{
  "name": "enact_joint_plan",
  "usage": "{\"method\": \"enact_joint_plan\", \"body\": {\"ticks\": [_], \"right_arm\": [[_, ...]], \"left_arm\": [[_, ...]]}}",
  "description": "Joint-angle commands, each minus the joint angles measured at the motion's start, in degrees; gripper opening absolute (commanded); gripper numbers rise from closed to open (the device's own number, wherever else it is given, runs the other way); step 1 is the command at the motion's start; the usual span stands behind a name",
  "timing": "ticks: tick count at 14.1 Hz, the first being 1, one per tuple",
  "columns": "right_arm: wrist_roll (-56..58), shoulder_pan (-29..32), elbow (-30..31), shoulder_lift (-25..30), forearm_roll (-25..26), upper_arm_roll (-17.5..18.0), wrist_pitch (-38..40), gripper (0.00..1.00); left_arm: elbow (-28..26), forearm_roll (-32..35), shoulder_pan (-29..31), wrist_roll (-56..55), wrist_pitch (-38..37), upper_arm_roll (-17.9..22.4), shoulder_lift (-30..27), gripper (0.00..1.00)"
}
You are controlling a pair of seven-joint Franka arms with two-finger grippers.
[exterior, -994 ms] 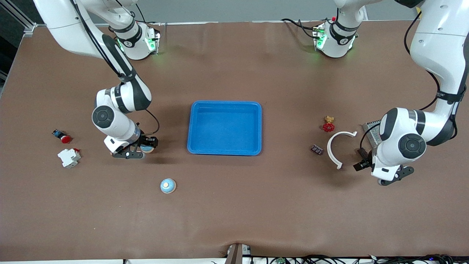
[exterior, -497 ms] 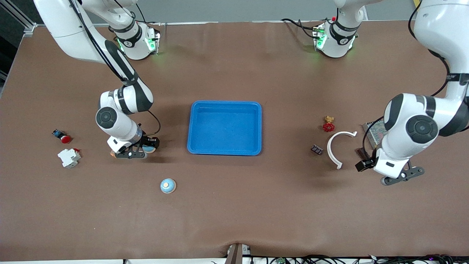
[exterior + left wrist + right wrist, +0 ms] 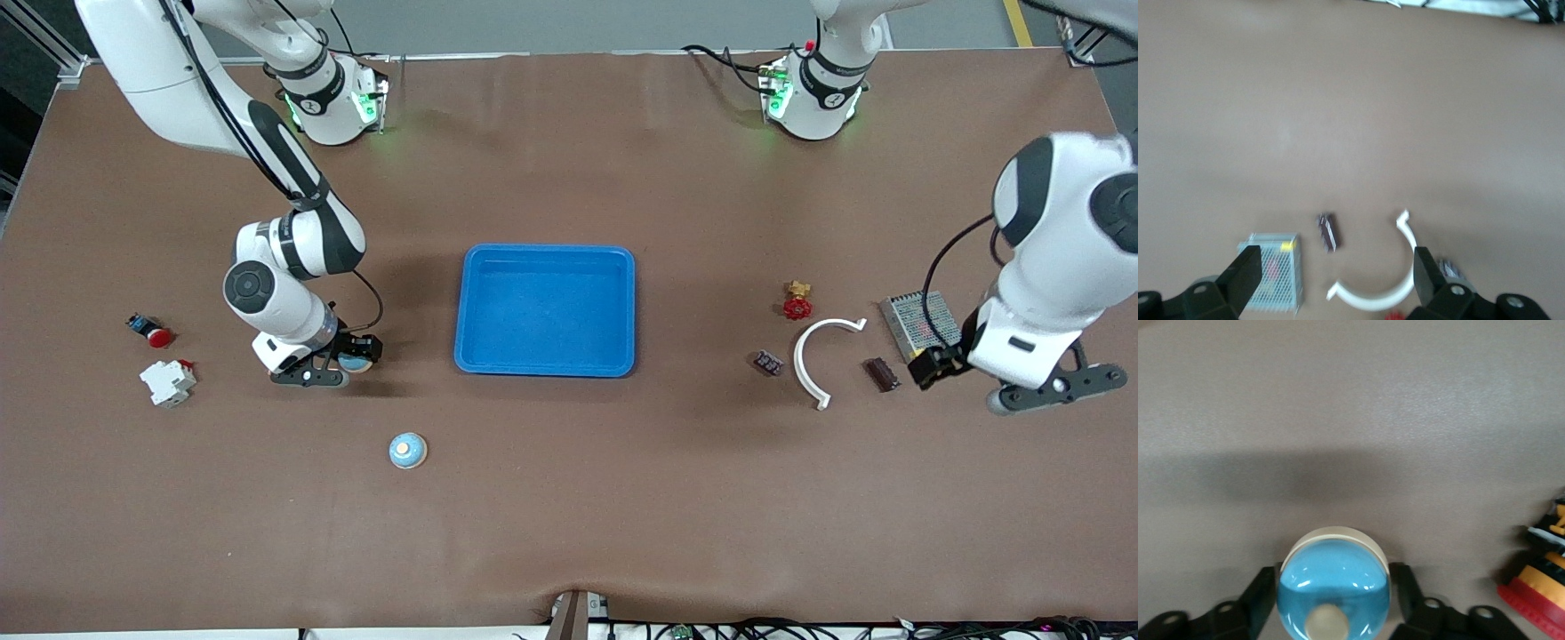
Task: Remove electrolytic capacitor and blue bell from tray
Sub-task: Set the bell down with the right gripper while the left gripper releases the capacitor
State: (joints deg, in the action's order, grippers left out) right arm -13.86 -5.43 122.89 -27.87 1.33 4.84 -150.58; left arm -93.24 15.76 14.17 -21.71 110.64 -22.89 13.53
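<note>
I see the table (image 3: pixel 569 533) from a high front camera facing both bases. My left wrist camera looks down from far above the white arc (image 3: pixel 1371 293) (image 3: pixel 813 356); my right wrist camera sits close on a blue bell (image 3: pixel 1333 583) (image 3: pixel 356 357).

Two round blue domed bells: one (image 3: pixel 408 451) on brown table (image 3: pixel 569 498), one (image 3: pixel 357 358) between right arm's fingers.
One blue rectangular plastic tray (image 3: pixel 544 364).
One red push button (image 3: pixel 151 332).
One white circuit breaker (image 3: pixel 167 381).
One red-handled brass valve (image 3: pixel 797 302).
One white curved plastic arc (image 3: pixel 813 351).
Two small dark components (image 3: pixel 769 363) (image 3: pixel 882 373).
One metal mesh power supply box (image 3: pixel 917 324).
</note>
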Motion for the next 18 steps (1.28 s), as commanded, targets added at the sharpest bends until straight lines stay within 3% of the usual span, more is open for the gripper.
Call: {"method": "enact_joint_plan", "body": {"ticks": [1, 6, 9, 11, 14, 18], "right_arm": [[0.4, 1.2, 0.3, 0.5, 0.5, 1.0, 0.0, 1.00], [0.2, 0.9, -3.6, 5.3, -0.1, 1.4, 12.0, 1.00], [0.1, 0.9, -8.5, 7.4, -0.3, 1.5, 21.1, 1.00], [0.1, 1.2, -12.1, 8.0, -0.4, 1.5, 25.8, 1.00], [-0.3, 1.4, -17.0, 8.1, -0.4, 1.2, 30.8, 1.00], [-1.6, 3.0, -22.0, 8.6, -0.4, 1.0, 35.1, 1.00]], "left_arm": [[6.2, -3.7, 0.5, 4.7, -12.3, -1.5, -2.5, 1.00], [6.9, -8.5, -1.0, 9.2, -18.0, 0.4, -9.6, 1.00], [5.5, -12.7, -11.0, 10.8, -20.7, 11.5, -13.0, 1.00], [4.4, -12.9, -15.5, 11.2, -21.8, 16.1, -14.6, 1.00], [2.8, -12.9, -15.8, 12.7, -24.3, 15.9, -17.9, 1.00], [4.8, -13.0, -15.5, 14.4, -24.5, 15.9, -17.8, 1.00]]}}
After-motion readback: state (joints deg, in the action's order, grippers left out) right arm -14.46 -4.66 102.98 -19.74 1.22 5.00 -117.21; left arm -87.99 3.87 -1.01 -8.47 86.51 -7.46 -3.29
